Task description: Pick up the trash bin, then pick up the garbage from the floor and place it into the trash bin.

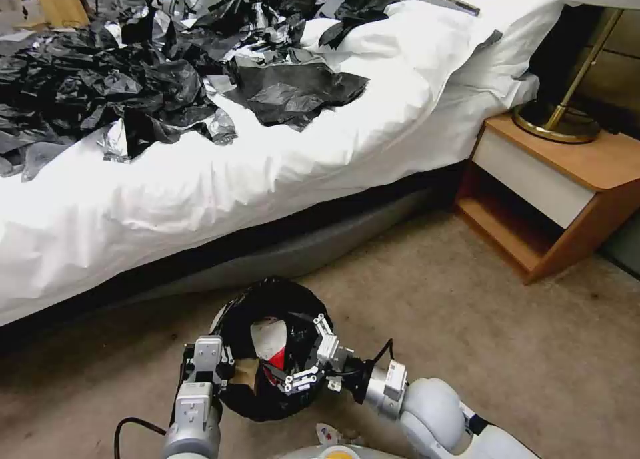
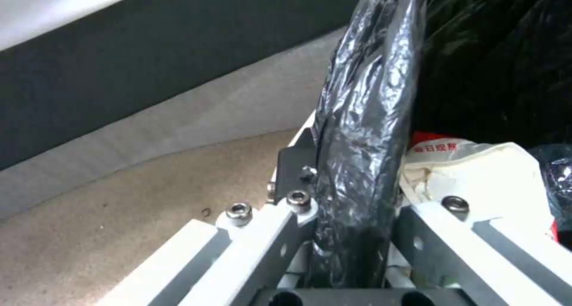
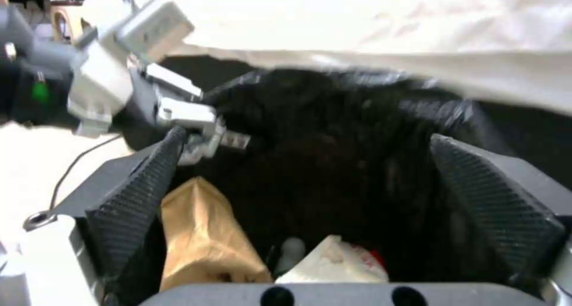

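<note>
The trash bin [image 1: 270, 352] is sitting on the carpet beside the bed [image 1: 220, 152], between the two grippers. The left gripper [image 1: 223, 366] is clamping the bin's black-lined rim; the left wrist view is showing the liner [image 2: 363, 132] pinched between its fingers [image 2: 262, 234]. The right gripper [image 1: 308, 356] is reaching over the opposite rim with its jaws spread wide and nothing between them. Below it, the right wrist view is showing a brown-gold wrapper [image 3: 203, 239] and a red-white packet [image 3: 339, 263] lying inside the bin.
</note>
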You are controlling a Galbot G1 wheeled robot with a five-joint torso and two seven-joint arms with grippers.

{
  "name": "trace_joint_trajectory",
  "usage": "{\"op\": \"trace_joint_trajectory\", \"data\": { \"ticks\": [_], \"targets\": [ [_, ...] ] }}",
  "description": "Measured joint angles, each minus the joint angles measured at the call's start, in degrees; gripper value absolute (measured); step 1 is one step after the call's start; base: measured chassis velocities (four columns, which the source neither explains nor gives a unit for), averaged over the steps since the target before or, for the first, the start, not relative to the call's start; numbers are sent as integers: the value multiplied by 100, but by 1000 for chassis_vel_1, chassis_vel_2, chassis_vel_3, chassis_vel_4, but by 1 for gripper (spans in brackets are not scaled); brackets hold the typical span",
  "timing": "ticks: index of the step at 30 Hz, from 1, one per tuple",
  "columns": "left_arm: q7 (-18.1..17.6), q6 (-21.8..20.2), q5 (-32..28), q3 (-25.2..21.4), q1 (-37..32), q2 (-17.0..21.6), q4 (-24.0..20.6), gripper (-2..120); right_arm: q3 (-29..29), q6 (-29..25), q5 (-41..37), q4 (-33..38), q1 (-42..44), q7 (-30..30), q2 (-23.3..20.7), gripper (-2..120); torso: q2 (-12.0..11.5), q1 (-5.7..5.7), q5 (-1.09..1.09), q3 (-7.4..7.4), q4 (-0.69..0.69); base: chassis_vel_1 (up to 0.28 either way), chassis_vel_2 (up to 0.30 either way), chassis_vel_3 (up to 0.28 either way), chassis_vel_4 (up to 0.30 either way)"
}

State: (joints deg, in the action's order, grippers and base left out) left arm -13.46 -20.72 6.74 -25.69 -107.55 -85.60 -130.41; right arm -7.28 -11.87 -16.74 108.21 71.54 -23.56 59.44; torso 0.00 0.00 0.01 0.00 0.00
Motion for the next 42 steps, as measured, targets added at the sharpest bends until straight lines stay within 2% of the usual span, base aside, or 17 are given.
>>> {"op": "trace_joint_trajectory", "data": {
  "ticks": [10,13,14,18,21,22,25,29,34,42],
  "targets": [
    [1,0,6,5,13,3,20,2,228,-43,-210,571,129,311,-262,100,0,0,0,0,0,0,0,0,0],
    [1,1,-43,-79,21,34,47,2,498,-100,-254,1170,281,606,-274,100,0,0,0,0,0,0,0,0,0],
    [1,1,-43,-79,21,34,47,2,498,-100,-254,1170,281,606,-274,100,0,0,0,0,0,0,0,0,0],
    [1,5,-112,-133,40,54,126,2,907,-107,-112,1721,561,1086,-50,100,0,0,-2,0,2,0,0,0,0],
    [19,34,-177,-162,44,65,139,2,1492,-301,374,1985,1258,1504,503,100,0,0,-1,0,0,0,0,0,0],
    [19,34,-177,-162,44,65,139,2,1492,-301,374,1985,1258,1504,503,100,0,0,-1,0,0,0,0,0,0],
    [39,45,-237,-182,67,99,139,2,1838,-660,758,1928,2055,1936,1028,100,0,0,-2,-1,-2,0,0,0,0],
    [44,45,-286,-185,101,108,130,2,2012,-1004,942,1627,2514,2160,1341,100,0,0,-1,-1,-1,0,0,0,0],
    [28,45,-316,-193,93,120,90,2,2061,-1135,998,1391,2601,2222,1477,100,0,0,-1,-1,0,0,0,0,0],
    [-7,46,-351,-239,34,115,26,2,1989,-1045,998,1299,2389,2234,1490,100,0,0,-1,0,1,0,0,0,0]
  ]
}}
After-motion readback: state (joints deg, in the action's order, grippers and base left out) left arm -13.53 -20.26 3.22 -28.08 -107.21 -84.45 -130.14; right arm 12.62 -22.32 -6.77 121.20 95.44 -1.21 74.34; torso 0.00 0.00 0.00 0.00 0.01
